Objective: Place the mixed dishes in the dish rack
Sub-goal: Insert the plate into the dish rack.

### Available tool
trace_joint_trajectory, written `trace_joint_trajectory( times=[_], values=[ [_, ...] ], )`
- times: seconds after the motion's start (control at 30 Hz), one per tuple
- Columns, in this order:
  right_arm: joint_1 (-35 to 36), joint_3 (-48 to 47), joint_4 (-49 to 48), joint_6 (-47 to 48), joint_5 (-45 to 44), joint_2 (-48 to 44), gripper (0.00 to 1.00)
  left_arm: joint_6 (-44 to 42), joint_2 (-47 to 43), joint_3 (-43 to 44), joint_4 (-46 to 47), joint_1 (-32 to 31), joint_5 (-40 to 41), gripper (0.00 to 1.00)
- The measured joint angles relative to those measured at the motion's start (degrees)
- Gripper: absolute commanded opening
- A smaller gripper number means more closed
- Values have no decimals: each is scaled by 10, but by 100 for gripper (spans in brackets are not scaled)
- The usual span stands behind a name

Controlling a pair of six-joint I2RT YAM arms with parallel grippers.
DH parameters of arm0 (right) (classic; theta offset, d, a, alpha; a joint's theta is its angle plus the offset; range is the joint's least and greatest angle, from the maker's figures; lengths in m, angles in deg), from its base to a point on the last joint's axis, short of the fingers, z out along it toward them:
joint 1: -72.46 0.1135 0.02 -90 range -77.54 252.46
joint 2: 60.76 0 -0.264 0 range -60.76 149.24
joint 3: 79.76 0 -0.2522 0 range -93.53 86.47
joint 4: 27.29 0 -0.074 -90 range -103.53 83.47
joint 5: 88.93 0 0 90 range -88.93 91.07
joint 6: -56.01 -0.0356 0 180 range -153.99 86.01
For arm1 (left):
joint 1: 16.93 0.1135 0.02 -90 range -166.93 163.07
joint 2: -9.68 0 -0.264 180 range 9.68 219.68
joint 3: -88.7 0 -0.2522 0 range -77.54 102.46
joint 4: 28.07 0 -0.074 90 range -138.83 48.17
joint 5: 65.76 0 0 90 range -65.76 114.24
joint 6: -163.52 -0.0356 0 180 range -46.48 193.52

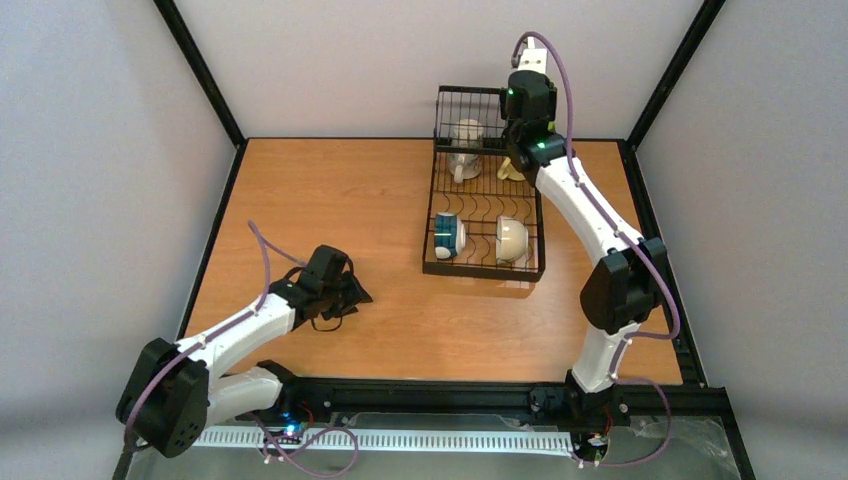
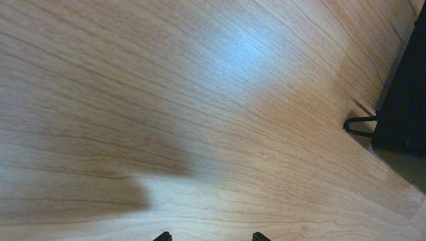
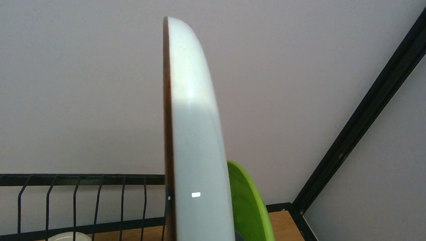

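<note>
A white plate [image 3: 196, 150] with a brown edge on one face stands upright and edge-on in the middle of the right wrist view, and the lime-green plate [image 3: 249, 211] stands just beside it on its right. Both are at the far end of the dish rack [image 1: 484, 270], whose black back wires show low on the left of that view. The right gripper [image 1: 532, 72] reaches over that far right corner of the rack. Its jaws are drawn nearly together on the white plate's lower part, though the fingers themselves barely show. In the rack's far left part sit two cream mugs [image 1: 465, 150], one behind the other. At the near end the teal-banded cup [image 1: 448, 236] lies on its side on the left and a cream bowl [image 1: 512, 240] is tipped up on the right, the two apart from each other. The rack sits at the far end of the wooden table [image 1: 330, 190], a little right of centre. The left gripper [image 2: 211, 237] hangs low over bare wood on the near left, well apart from the rack, its jaws spread wide with nothing between them. One black corner of the rack shows at the right edge of its wrist view.
</note>
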Motion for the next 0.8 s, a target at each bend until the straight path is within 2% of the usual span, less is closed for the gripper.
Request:
trace_joint_trajectory(
  times=[0.8],
  values=[
    [1, 48, -70, 67, 13, -34, 2, 0, 0, -6, 4, 0, -6, 91]
  ],
)
